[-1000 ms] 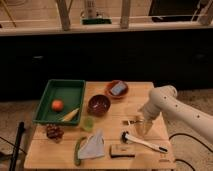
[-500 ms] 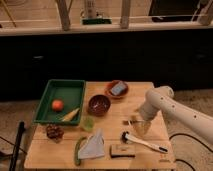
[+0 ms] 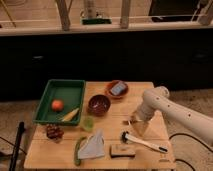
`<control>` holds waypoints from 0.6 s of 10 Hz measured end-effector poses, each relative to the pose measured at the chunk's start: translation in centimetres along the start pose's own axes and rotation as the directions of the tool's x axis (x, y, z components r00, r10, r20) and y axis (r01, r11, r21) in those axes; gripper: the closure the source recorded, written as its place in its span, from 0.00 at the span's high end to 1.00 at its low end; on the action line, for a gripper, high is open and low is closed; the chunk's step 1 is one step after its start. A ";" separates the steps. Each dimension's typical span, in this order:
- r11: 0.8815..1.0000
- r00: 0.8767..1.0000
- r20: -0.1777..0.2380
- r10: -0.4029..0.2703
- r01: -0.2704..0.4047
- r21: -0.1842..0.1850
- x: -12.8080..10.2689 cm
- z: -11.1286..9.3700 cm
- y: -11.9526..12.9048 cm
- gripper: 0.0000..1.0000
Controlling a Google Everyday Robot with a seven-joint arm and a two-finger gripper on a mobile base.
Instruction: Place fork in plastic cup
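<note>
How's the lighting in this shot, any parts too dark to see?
Camera view: warm light on the wooden table; the cabinets behind are nearly black; the gripper, low over the table's right side, looks shaded under the arm.

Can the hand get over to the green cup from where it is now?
Probably yes. The hand hangs low over the right of the table; the cup stands further left in view, bare tabletop between except for a small item beside the hand. The brown bowl sits behind that line, the cloth in front.

Pincer [image 3: 136, 125] mid-table; small item, then bare tabletop [image 3: 115, 124] toward cup [image 3: 88, 123]
</note>
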 end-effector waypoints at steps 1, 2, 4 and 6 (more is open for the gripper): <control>1.000 1.000 0.000 -0.003 0.003 -0.010 -0.2 0.4 -0.1 0.44; 1.000 1.000 0.000 -0.006 0.006 -0.018 -0.4 0.5 -0.2 0.35; 1.000 1.000 0.003 -0.007 0.008 -0.014 -0.6 0.3 -0.2 0.16; 1.000 1.000 0.003 -0.011 0.011 -0.022 -0.7 0.3 -0.1 0.01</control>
